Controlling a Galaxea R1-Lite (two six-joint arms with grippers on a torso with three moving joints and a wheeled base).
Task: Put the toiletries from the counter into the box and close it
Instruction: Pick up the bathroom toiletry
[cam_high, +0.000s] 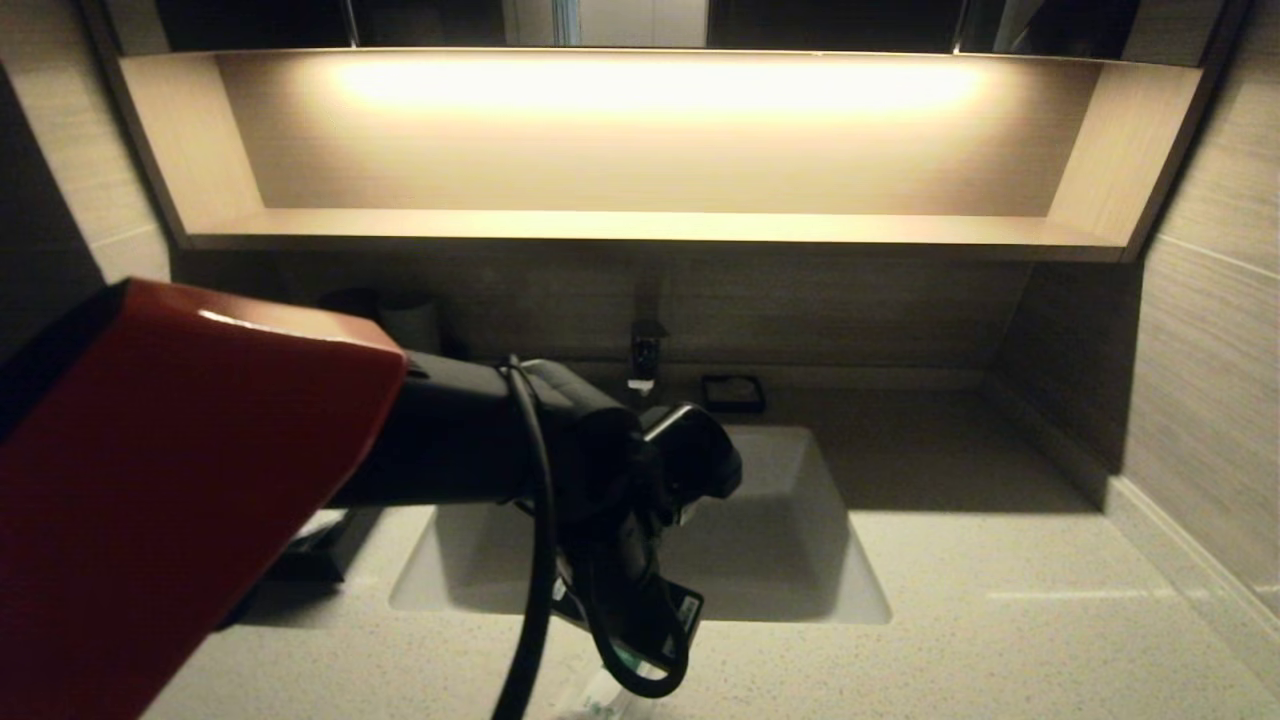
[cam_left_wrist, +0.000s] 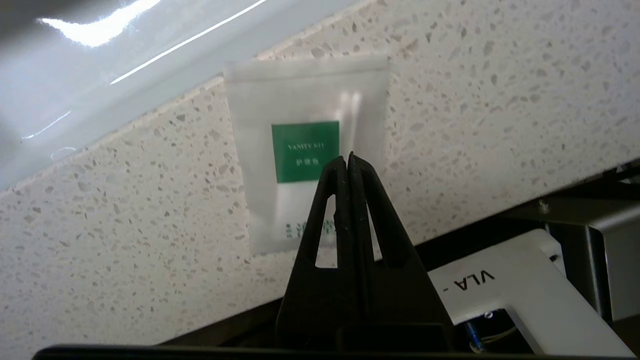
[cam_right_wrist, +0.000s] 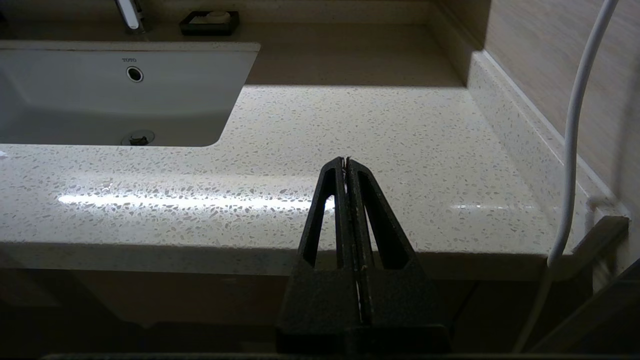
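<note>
A clear vanity kit packet (cam_left_wrist: 307, 150) with a green label lies flat on the speckled counter (cam_left_wrist: 125, 210), close to the sink's front edge. My left gripper (cam_left_wrist: 348, 157) is shut and empty, with its tips over the packet's lower half. In the head view my left arm (cam_high: 600, 480) reaches over the counter in front of the sink, and a bit of the packet (cam_high: 592, 698) shows beneath it. A dark box-like thing (cam_high: 315, 550) sits left of the sink, mostly hidden by the arm. My right gripper (cam_right_wrist: 346, 160) is shut and empty at the counter's front edge, right of the sink.
The white sink (cam_high: 780, 540) is set in the middle of the counter, with a faucet (cam_high: 645, 355) and a black soap dish (cam_high: 733, 392) behind it. Two cups (cam_high: 410, 320) stand at the back left. A wall borders the counter on the right (cam_right_wrist: 525, 125).
</note>
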